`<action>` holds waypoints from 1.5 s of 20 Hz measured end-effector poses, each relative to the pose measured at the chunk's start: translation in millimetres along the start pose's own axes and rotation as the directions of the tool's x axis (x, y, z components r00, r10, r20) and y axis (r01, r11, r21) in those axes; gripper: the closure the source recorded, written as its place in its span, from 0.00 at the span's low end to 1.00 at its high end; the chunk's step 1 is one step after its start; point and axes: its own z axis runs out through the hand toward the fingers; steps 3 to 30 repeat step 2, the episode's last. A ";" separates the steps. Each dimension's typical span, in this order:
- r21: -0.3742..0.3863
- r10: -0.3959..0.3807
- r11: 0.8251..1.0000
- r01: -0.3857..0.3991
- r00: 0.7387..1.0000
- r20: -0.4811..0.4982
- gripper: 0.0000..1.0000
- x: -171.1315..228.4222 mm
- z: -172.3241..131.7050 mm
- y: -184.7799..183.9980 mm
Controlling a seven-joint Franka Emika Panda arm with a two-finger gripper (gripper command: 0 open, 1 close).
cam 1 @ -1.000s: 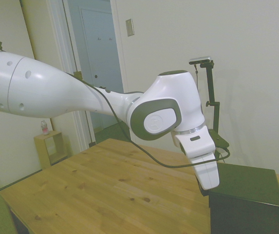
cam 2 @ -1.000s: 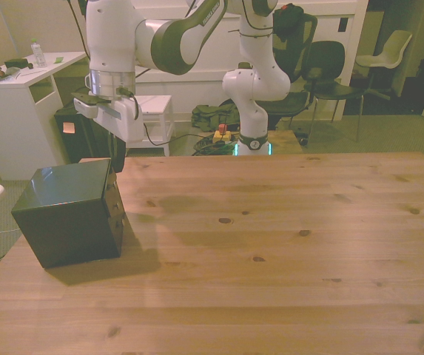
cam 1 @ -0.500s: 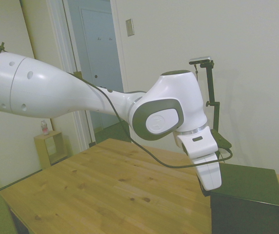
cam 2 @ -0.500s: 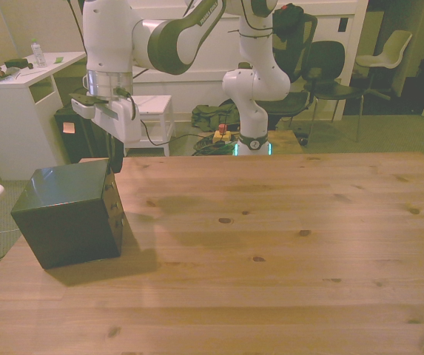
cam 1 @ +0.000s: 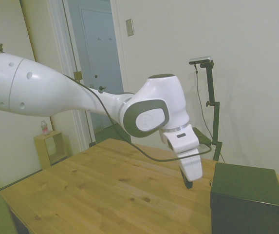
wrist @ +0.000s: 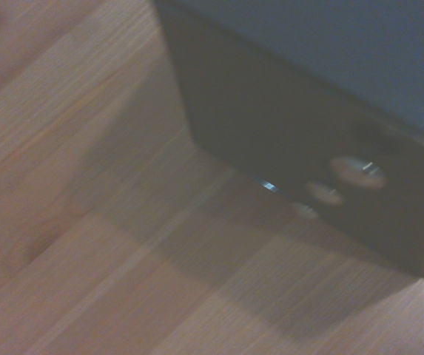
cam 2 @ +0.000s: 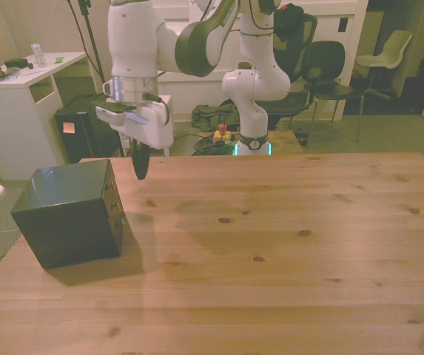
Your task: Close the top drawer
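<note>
- Wooden bench (cam 2: 285, 244) under me, knots in the planks.
- White desk (cam 2: 15, 81) at the front view's left.
- Dark chairs (cam 2: 330, 63) behind.

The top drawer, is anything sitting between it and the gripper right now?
Nothing visible. The gripper hangs beside the top drawer at the cabinet's knobbed face, with only bare table between them.

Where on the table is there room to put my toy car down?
Almost all of the wooden table is bare, from the black cabinet across to the front view's right edge. The only crowded spot is the front view's left end, where the cabinet stands and the gripper hangs beside it.
</note>
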 end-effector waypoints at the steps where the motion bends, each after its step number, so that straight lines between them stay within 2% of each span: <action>1: 0.008 -0.014 1.000 0.014 1.000 0.003 1.00 -13.0 -7.2 1.0; 2: 0.017 -0.031 0.999 0.030 0.999 0.009 1.00 -26.4 -14.9 2.5; 30: 0.017 -0.031 0.999 0.030 0.999 0.009 1.00 -26.4 -14.9 2.5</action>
